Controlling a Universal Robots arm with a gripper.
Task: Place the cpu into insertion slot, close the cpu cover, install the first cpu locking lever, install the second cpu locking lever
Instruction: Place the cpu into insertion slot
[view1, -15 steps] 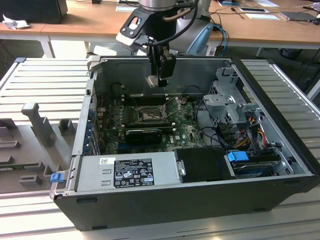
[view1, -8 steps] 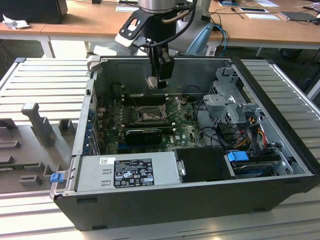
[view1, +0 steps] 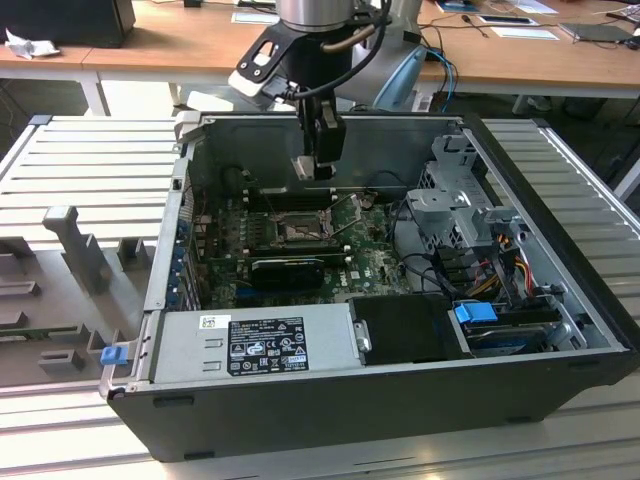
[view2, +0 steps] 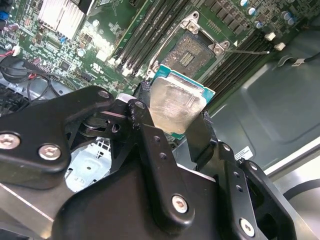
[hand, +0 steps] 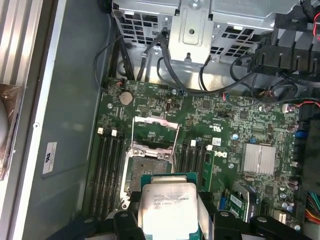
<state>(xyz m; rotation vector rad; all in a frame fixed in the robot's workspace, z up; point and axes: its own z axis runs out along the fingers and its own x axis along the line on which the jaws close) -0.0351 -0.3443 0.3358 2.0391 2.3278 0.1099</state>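
Tool (view2: 175, 114) is clamped on the cpu (view2: 177, 100), a finger on each of two opposite edges, holding it in the air near the slot (view2: 192, 52) but not in it. The cover (hand: 155, 120) stands open. I judge the chip light, stiff and flat, its metal top slick and its underside fragile, so the edges are the place to grip.

i see the cpu (view2: 177, 97) held in the pincer (view2: 174, 107), above the insertion slot (view2: 191, 54) and apart from it. the slot lies on the motherboard (view1: 375, 262) inside the case (view1: 350, 410), memory slots (hand: 107, 170) on both sides; the power supply (view1: 260, 340) sits in front of it in the exterior view.
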